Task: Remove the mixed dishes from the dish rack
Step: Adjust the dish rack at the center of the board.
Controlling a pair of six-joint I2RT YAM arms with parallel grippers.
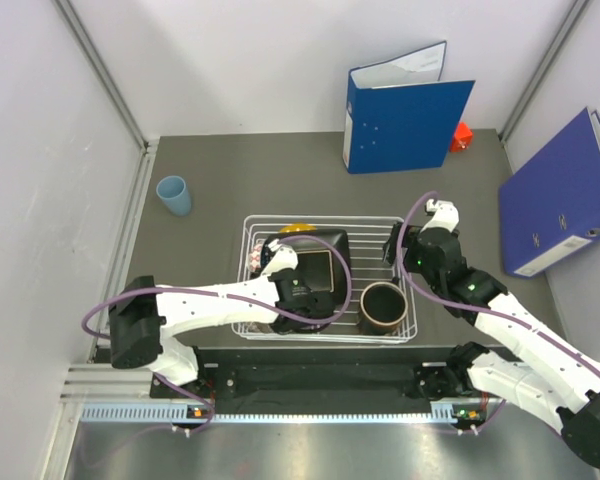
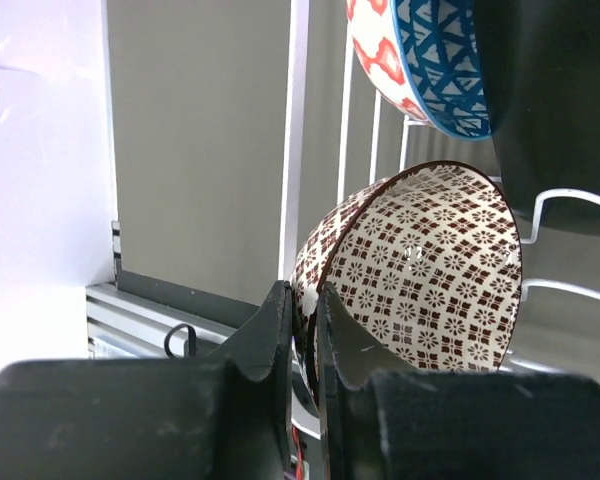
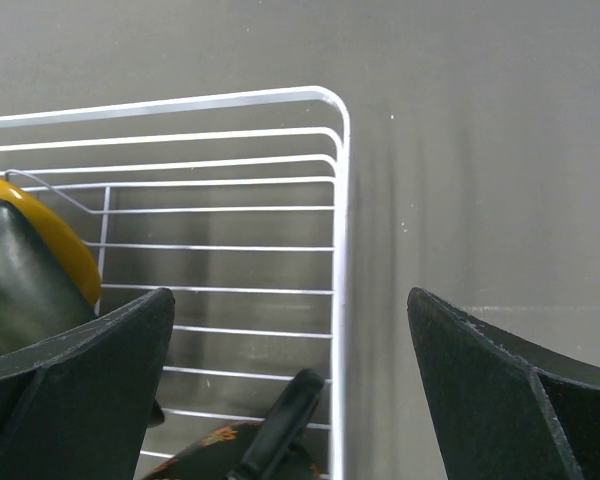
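Observation:
The white wire dish rack [image 1: 405,300] sits mid-table. In it are a black square plate [image 1: 325,262] on edge, a yellow dish [image 1: 298,229] behind it, and a dark brown mug [image 1: 382,306] at the right. My left gripper [image 1: 267,262] is in the rack's left end, shut on the rim of a small brown-and-white patterned bowl [image 2: 420,270]. A blue-and-red patterned bowl [image 2: 420,60] stands just beyond it. My right gripper [image 3: 290,310] is open and empty over the rack's far right corner [image 3: 335,150], above the mug's handle [image 3: 280,420]. The light blue cup [image 1: 174,195] stands on the table at the left.
Two blue ring binders stand at the back [image 1: 405,105] and at the right [image 1: 565,200], with a small red block [image 1: 462,137] between them. Walls close in the table on the left, back and right.

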